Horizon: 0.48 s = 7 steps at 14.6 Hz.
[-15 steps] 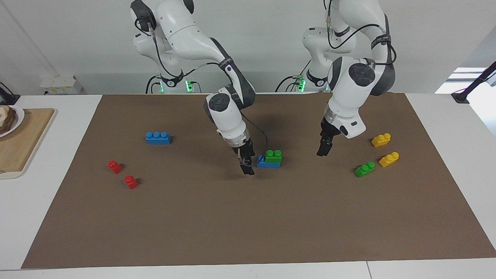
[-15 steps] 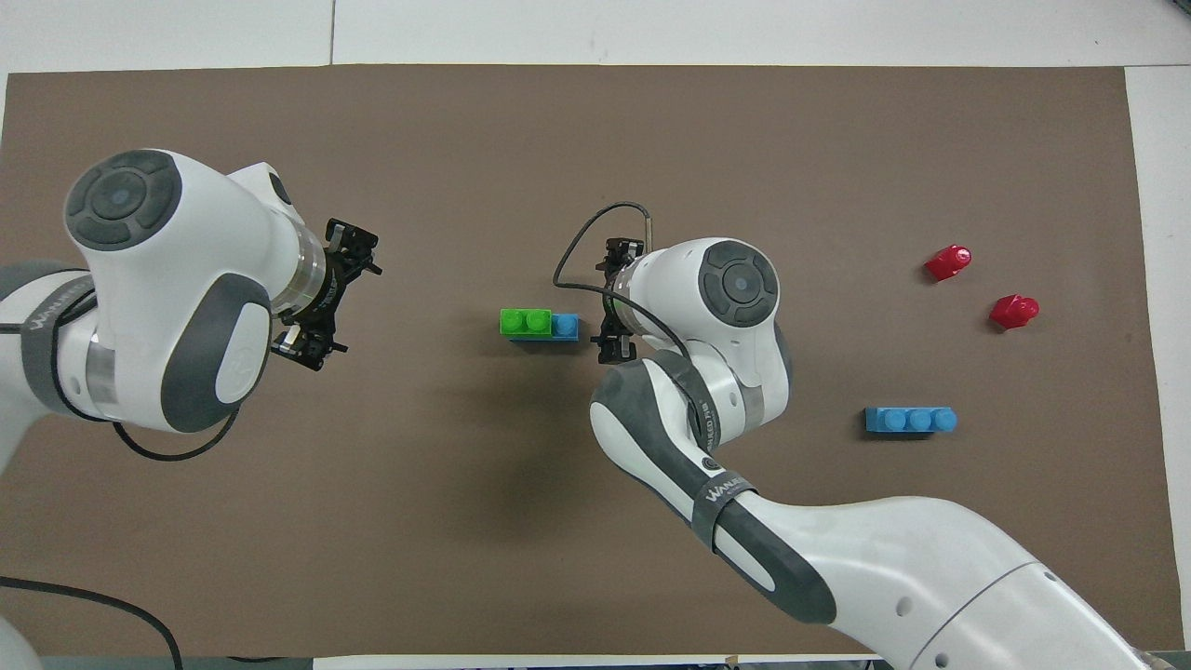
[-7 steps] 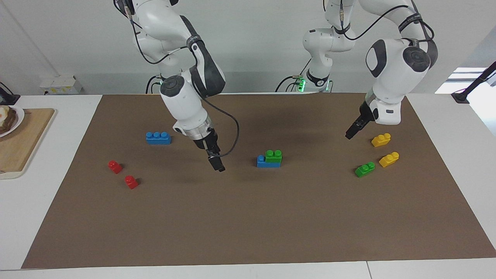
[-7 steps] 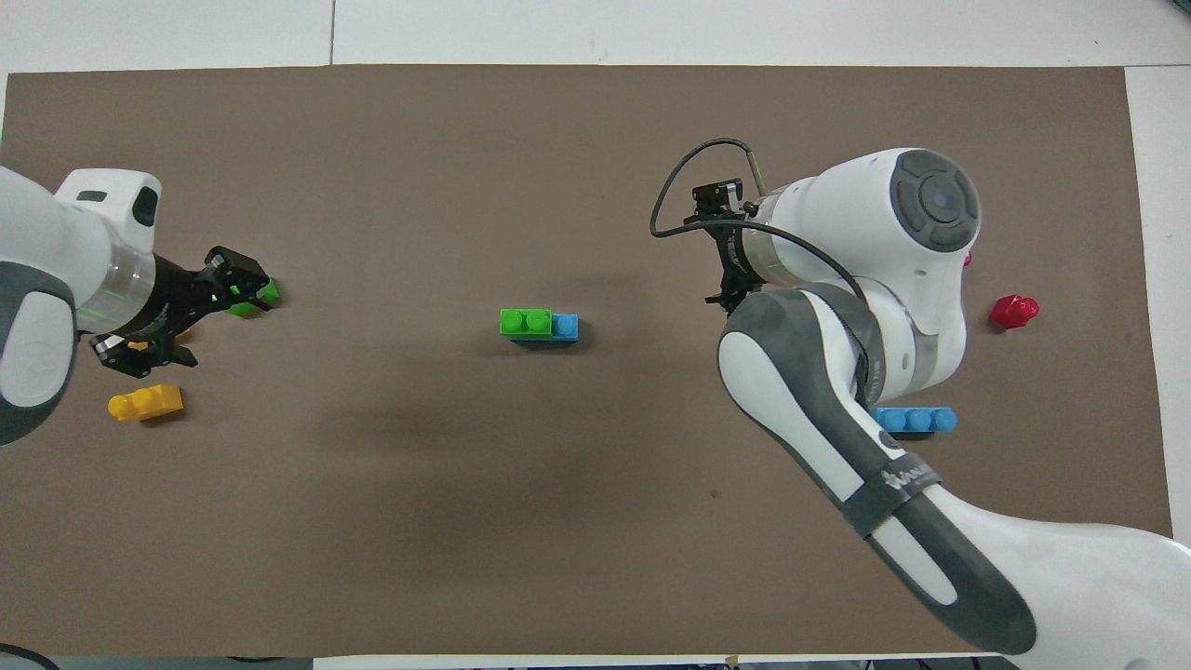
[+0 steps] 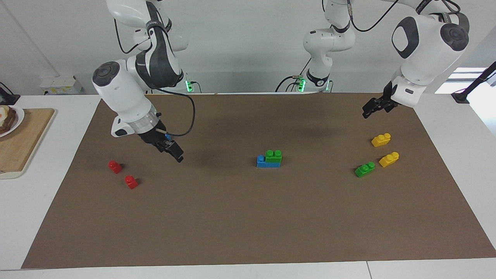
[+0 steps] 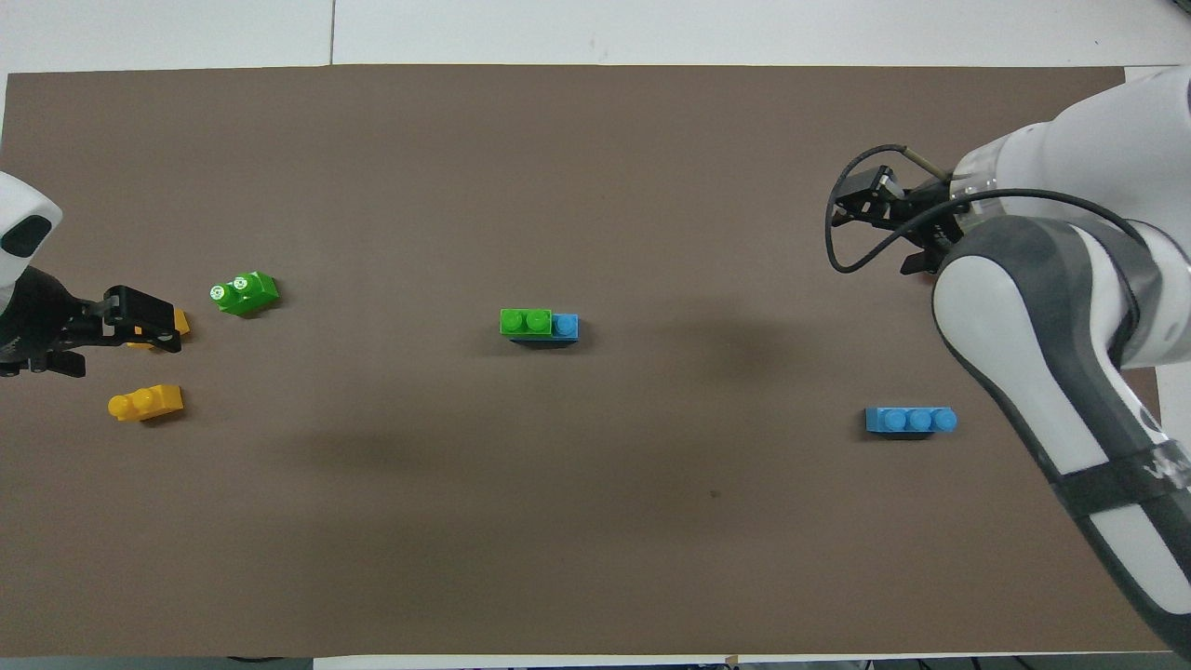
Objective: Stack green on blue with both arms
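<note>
A green brick (image 5: 274, 155) (image 6: 526, 321) sits on a blue brick (image 5: 267, 163) (image 6: 565, 326) in the middle of the mat, covering two of its studs. Neither gripper touches this stack. A second green brick (image 5: 364, 169) (image 6: 244, 292) lies loose toward the left arm's end. A second blue brick (image 6: 910, 421) lies toward the right arm's end, almost wholly hidden in the facing view. My right gripper (image 5: 175, 153) (image 6: 879, 228) hangs open and empty over the mat by that blue brick. My left gripper (image 5: 371, 109) (image 6: 140, 326) is open and empty, raised over the yellow bricks.
Two yellow bricks (image 5: 381, 139) (image 5: 388, 159) lie near the loose green one. Two red bricks (image 5: 114, 166) (image 5: 131, 181) rest toward the right arm's end, hidden in the overhead view. A wooden board (image 5: 23, 143) with a plate (image 5: 11, 120) stands off the brown mat (image 5: 248, 217).
Both grippers have drawn away from the middle stack, rising and swinging out toward their own ends of the table. The green-on-blue stack has stayed put.
</note>
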Available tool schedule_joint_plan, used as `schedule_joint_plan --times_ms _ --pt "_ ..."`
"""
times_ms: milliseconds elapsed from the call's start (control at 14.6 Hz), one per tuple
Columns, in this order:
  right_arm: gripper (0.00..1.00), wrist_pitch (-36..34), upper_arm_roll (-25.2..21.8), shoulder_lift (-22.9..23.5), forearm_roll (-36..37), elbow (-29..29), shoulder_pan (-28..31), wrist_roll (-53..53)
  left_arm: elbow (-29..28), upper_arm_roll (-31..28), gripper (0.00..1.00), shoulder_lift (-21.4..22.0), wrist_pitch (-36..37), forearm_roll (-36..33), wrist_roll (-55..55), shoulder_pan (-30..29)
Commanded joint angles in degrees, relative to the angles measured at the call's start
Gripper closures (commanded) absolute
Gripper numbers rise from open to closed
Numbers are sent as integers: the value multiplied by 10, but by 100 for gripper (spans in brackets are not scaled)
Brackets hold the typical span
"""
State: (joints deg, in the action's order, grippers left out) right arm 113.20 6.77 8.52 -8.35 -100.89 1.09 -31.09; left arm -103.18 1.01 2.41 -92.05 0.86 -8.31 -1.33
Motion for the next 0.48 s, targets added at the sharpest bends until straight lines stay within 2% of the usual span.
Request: schedule_joint_plan --times_ms 0,137,410 --pt "0 -80 7 -36 39 23 30 87 -26 7 0 14 -15 -14 27 -3" --pt "0 -141 7 -62 66 45 45 132 -26 8 0 17 -23 -14 22 0" --pt "0 -185 7 -99 76 46 77 188 -18 8 0 13 -42 -9 29 -3"
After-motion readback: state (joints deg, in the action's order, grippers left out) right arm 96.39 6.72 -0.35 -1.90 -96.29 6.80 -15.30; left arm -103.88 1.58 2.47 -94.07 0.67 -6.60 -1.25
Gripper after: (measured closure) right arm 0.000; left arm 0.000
